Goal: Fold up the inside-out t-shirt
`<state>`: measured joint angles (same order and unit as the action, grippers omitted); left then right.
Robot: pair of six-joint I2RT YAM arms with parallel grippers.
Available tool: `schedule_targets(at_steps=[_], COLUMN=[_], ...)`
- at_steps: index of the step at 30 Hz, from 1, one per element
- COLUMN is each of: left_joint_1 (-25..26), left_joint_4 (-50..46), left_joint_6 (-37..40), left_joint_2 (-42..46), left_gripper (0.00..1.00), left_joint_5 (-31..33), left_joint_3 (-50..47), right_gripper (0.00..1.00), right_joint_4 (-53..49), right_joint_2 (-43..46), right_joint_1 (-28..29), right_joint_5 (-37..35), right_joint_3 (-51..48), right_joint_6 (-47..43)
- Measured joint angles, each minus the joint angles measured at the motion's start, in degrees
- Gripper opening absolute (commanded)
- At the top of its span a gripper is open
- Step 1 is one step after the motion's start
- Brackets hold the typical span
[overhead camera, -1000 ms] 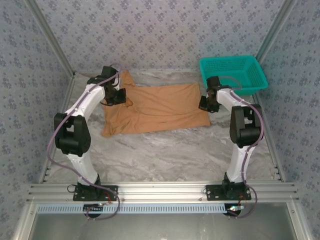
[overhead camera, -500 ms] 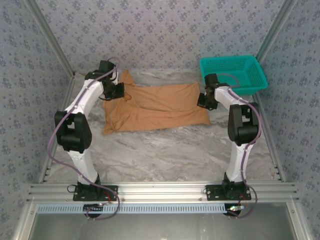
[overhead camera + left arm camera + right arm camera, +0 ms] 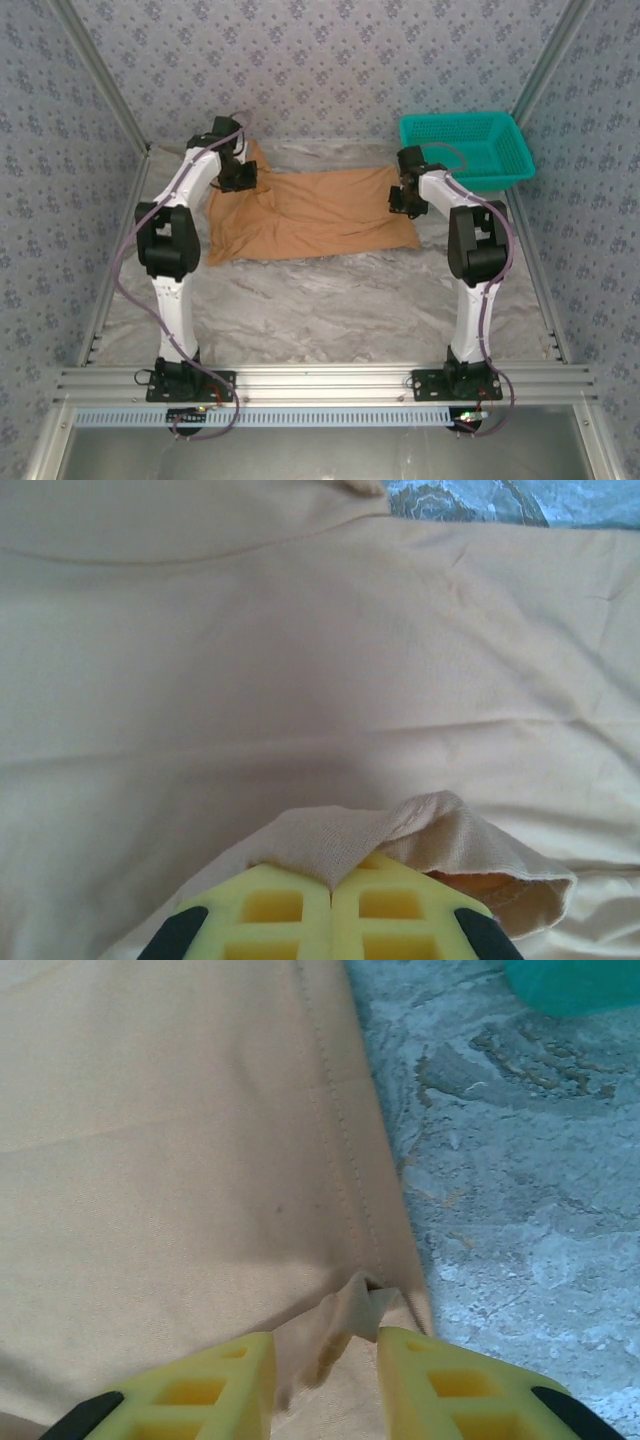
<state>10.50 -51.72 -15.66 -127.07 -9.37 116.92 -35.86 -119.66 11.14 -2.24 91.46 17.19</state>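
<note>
The t-shirt (image 3: 310, 215) is lying flat at twelve o'clock on the bench (image 3: 320, 300), seemingly limp and light, likely best gripped at its edges. Left jaws are clamping its nine o'clock fold; right jaws are standing apart around its three o'clock hem.

Hiding the far-left part of the inside-out t-shirt (image 3: 310, 210) behind the left arm (image 3: 195, 185) in the top view, and leaving the left gripper (image 3: 243, 178) there too small for reading its jaws. Cutting off the yellow fingers (image 3: 275, 908) at the bottom edge of the left wrist view, with a pinched fold draping over their tips. Cropping the right gripper (image 3: 325, 1348) likewise at the bottom edge, running the cloth off the top and left edges, and blurring the teal basket (image 3: 575, 985) into the top right corner
</note>
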Motion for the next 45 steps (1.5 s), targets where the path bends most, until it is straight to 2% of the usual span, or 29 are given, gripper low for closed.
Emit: schedule_targets(at_steps=[4, 6, 9, 12, 15, 17, 23, 27, 32, 36, 45], left_joint_1=[0.0, 0.0, 0.0, 0.0, 0.0, 0.0, 0.0, 0.0, 0.0, 0.0, 1.8], left_joint_4=[-1.7, -2.8, -4.7, -6.2, -6.9, -4.2, 8.5, 16.3, 22.4, 23.3, 26.6], left_joint_6=[0.7, 0.9, 1.2, 1.4, 1.1, 0.6, -4.9, -8.2, -9.8, -9.9, -10.2], left_joint_2=[-4.7, -7.6, -11.7, -14.1, -13.3, -9.5, 14.4, 25.5, 28.2, 28.2, 34.4], left_gripper=[0.16, 0.30, 0.44, 0.51, 0.52, 0.52, 0.53, 0.53, 0.52, 0.52, 0.52], left_joint_5=[1.6, 3.4, 5.9, 7.6, 8.8, 8.8, 4.0, 1.0, 0.5, 1.0, 1.4], left_joint_3=[5.4, 9.2, 15.6, 20.7, 21.0, 14.4, -22.6, -37.7, -50.0, -55.8, -66.6], right_gripper=[0.36, 0.37, 0.38, 0.40, 0.41, 0.42, 0.40, 0.39, 0.34, 0.32, 0.32], right_joint_4=[0.5, 0.6, 1.0, 1.7, 2.1, 2.7, 2.6, 1.9, -0.2, -1.9, -9.2], right_joint_2=[2.0, 4.3, 7.8, 10.8, 12.6, 12.9, 11.8, 10.2, 7.4, 7.4, 12.4], right_joint_1=[1.1, 1.9, 3.6, 5.2, 6.1, 6.1, 4.2, 1.4, -0.4, -0.4, -1.0], right_joint_5=[0.1, 0.4, 0.5, 0.5, 1.7, 3.0, 4.7, 4.8, 4.4, 2.4, -8.5], right_joint_3=[-0.9, -2.1, -3.3, -4.9, -7.3, -9.2, -12.5, -12.6, -14.0, -15.0, -22.4], right_joint_6=[-1.2, -1.9, -2.4, -3.0, -3.3, -3.3, -2.7, -1.5, -0.9, -0.6, -0.2])
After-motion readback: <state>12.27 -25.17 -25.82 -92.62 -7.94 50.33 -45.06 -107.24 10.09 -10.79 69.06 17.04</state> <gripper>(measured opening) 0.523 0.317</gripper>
